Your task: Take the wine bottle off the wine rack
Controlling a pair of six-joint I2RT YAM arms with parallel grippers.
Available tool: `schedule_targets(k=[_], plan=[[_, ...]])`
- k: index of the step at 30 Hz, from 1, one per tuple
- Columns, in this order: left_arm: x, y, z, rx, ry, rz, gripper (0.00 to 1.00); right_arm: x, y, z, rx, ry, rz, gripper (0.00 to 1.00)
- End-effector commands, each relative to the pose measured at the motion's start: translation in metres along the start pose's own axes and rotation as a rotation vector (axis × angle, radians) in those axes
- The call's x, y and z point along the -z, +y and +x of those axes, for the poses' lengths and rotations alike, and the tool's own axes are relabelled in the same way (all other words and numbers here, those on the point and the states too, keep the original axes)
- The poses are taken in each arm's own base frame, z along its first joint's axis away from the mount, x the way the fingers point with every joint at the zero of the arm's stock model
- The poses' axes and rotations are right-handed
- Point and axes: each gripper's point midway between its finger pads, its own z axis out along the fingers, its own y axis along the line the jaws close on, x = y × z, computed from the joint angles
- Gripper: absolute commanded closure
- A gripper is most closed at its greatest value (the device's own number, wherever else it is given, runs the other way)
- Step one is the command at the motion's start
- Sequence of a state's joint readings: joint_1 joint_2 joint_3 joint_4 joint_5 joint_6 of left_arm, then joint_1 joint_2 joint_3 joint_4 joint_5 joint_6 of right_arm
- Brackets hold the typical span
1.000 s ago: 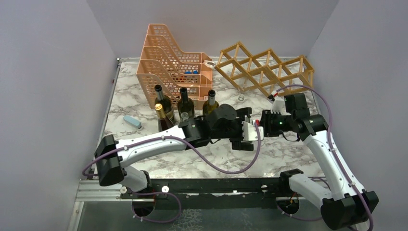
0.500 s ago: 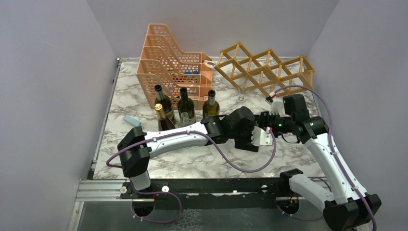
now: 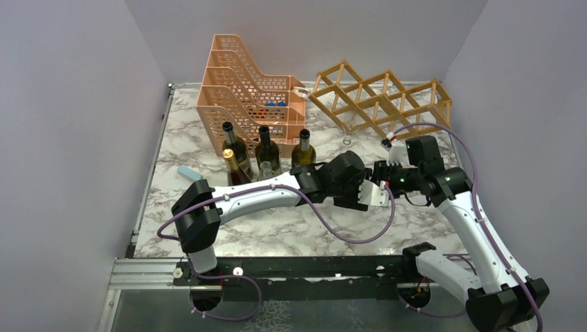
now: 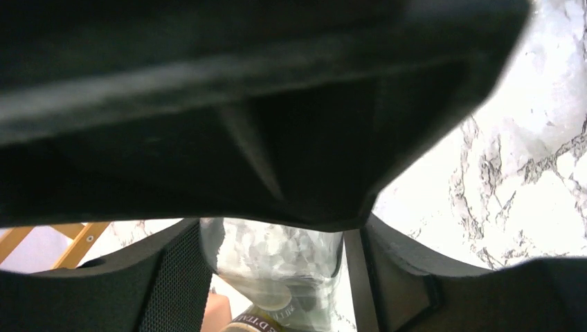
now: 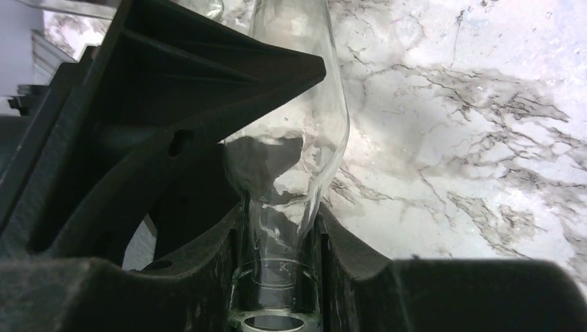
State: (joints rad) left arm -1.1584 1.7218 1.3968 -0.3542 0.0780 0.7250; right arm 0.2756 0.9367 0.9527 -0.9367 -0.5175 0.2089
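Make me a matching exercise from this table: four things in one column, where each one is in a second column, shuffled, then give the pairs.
1 rack
2 organizer
3 clear bottle
4 dark bottles

A neck in the right hand
B back right corner of the table
C upright, just in front of the organizer
D at the back, left of the rack

Pairs: 1-B, 2-D, 3-A, 4-C

Blurred black shape hides most of the wine bottle.
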Motion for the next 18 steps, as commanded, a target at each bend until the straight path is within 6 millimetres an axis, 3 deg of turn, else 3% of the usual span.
schedule_targets(k=[1,4,5,8,14,18], plan=[[-0.001,0.007,-0.003,0.003,-0.003,-0.005,0.42,0.008,0.017,-0.015,0.058,-0.065,-0.060,0.96],[0.003,0.010,-0.008,0.037,-0.023,-0.018,0.52,0.010,0.016,-0.017,0.059,-0.069,-0.049,0.89],[0.006,0.012,-0.010,0.057,-0.030,-0.031,0.54,0.011,0.015,-0.018,0.056,-0.074,-0.037,0.79],[0.019,0.016,-0.017,0.118,-0.074,-0.078,0.58,0.013,0.005,-0.022,0.044,-0.090,0.031,0.59],[0.047,0.009,-0.018,0.252,-0.162,-0.139,0.60,0.031,0.000,-0.044,0.073,-0.168,0.120,0.26],[0.067,0.005,-0.019,0.340,-0.234,-0.183,0.60,0.047,-0.001,-0.064,0.086,-0.239,0.186,0.14]])
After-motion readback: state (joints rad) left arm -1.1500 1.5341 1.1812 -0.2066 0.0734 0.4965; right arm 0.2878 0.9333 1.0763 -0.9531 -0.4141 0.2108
